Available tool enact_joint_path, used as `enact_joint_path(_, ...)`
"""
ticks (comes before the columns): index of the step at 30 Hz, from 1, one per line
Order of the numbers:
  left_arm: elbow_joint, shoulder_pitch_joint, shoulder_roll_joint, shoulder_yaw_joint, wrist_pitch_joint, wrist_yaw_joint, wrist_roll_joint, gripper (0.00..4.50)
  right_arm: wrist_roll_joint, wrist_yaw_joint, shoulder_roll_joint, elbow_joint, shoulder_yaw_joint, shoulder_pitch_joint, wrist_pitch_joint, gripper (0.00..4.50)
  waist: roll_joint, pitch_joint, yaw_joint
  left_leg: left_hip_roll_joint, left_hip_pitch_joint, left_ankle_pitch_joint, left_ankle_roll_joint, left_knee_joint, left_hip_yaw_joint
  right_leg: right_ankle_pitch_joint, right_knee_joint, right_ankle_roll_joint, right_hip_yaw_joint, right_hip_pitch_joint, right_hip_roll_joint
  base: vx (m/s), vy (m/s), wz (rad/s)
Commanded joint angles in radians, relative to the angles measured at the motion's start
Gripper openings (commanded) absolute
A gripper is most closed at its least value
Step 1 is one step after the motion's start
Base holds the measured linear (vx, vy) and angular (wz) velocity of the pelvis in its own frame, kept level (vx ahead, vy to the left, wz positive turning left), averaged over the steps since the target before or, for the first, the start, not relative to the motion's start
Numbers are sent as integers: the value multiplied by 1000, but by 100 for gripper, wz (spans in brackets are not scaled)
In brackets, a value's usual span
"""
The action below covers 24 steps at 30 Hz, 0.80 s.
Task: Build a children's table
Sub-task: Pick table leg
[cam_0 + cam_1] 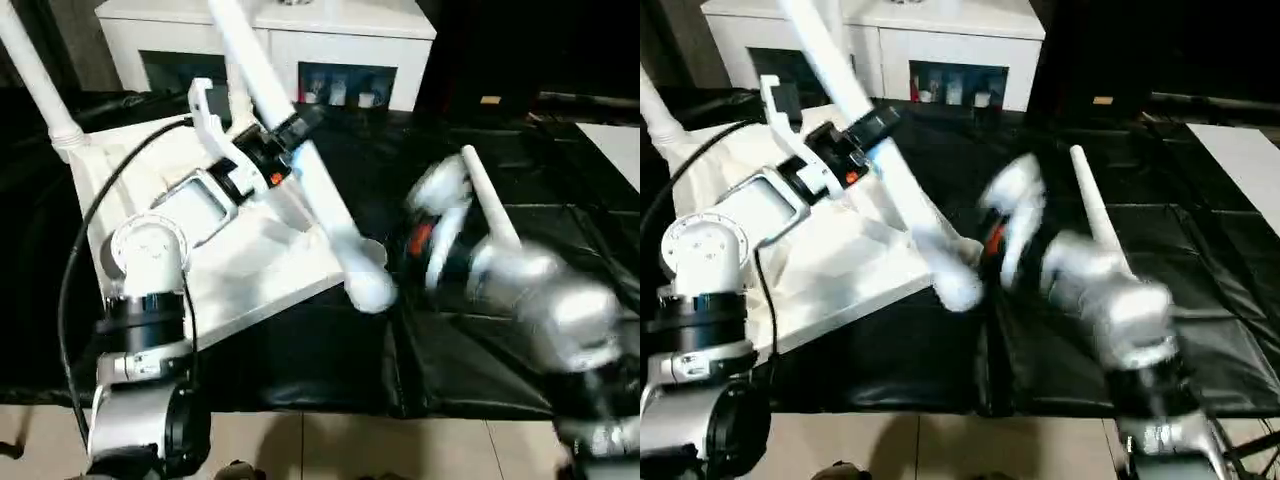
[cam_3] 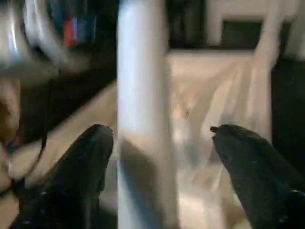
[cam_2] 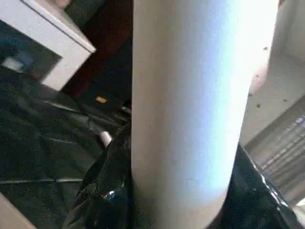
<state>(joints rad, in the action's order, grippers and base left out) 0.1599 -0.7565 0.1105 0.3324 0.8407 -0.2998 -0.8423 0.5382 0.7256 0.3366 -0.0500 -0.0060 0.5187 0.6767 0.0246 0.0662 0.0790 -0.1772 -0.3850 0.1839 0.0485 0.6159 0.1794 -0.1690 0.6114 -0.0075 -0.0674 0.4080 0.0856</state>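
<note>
Over the black mat — left gripper (image 1: 272, 150) clamped on a leg (image 1: 300, 170).
Its lower end sits at the tabletop's (image 1: 230, 270) near corner; right gripper (image 2: 162, 157) gapes wide, empty — another leg (image 1: 488, 208) lies beside it.

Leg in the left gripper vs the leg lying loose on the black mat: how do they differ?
The held leg is clamped in the left gripper and slants up over the tabletop; the loose leg lies on the black mat, ungripped. The held leg's lower end sits at the tabletop's near corner; the loose leg lies apart from the tabletop. Both are white tapered tubes.
</note>
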Motion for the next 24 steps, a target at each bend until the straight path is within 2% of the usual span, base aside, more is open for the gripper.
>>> enact_joint_path(1,12,-31,5,-5,-9,3,8,175,64,-37,11,53,-98,31,50,416,-2,-82,-1,-42,21,112,-18,-71,-12,-137,-58,-204,44,-56,51,0,0,0)
enact_joint_path(2,14,-31,6,-8,-10,-2,7,174,73,-48,10,67,-124,40,59,423,1,-82,3,-41,22,109,-18,-70,-11,-137,-59,-210,43,-56,52,0,0,0)
enact_joint_path(3,14,-32,7,-10,-10,-4,6,173,78,-52,18,81,-144,50,69,437,-2,-82,7,-41,22,111,-12,-70,-11,-144,-59,-210,43,-57,52,0,0,0)
enact_joint_path(6,9,-33,8,-18,0,-15,1,173,71,-50,46,95,-154,57,88,444,-2,-82,10,-40,21,105,-6,-70,-11,-132,-58,-206,43,-59,52,0,0,0)
enact_joint_path(7,7,-34,8,-20,2,-18,0,172,68,-37,58,87,-143,53,99,449,4,-83,8,-40,20,103,-7,-70,-11,-130,-59,-204,42,-62,52,0,0,0)
enact_joint_path(8,7,-34,8,-20,2,-18,0,172,68,-37,58,87,-143,53,99,450,3,-82,9,-40,19,103,-9,-70,-11,-133,-58,-204,43,-62,53,0,0,0)
enact_joint_path(10,3,-33,7,-23,4,-20,-1,172,73,-18,70,61,-116,37,122,450,1,-83,10,-40,19,99,-12,-69,-11,-138,-58,-202,42,-61,54,0,0,0)
enact_joint_path(13,-4,-31,9,-30,7,-25,4,172,80,-9,69,40,-88,29,142,450,7,-82,8,-41,18,102,-16,-70,-11,-150,-60,-199,42,-62,54,0,0,0)
enact_joint_path(16,-11,-32,9,-35,1,-15,14,172,71,16,78,19,-38,22,159,450,6,-80,8,-43,19,114,-14,-70,-12,-180,-63,-191,42,-60,55,0,0,0)
enact_joint_path(19,-20,-32,15,-53,-2,-10,34,172,52,36,87,-4,7,17,155,450,6,-81,9,-45,19,117,-7,-72,-13,-186,-62,-181,43,-59,55,0,0,0)
enact_joint_path(20,-41,-32,13,-64,3,-15,33,172,27,19,76,-13,39,21,150,450,13,-81,7,-45,19,108,-6,-71,-13,-175,-61,-180,43,-58,55,0,0,0)
enact_joint_path(21,-56,-32,12,-71,6,-19,31,172,9,6,66,-18,61,24,148,450,9,-82,9,-46,21,105,-5,-71,-14,-172,-59,-184,43,-57,56,0,0,0)
enact_joint_path(22,-73,-31,10,-81,6,-34,25,172,-12,-6,58,-23,90,25,143,450,12,-81,8,-46,19,102,-1,-71,-13,-170,-60,-188,43,-57,57,0,0,0)
enact_joint_path(24,-102,-18,21,-111,-16,-110,22,172,-15,-7,47,-17,112,24,147,450,13,-79,10,-45,20,109,1,-73,-12,-200,-62,-184,44,-55,59,0,0,0)
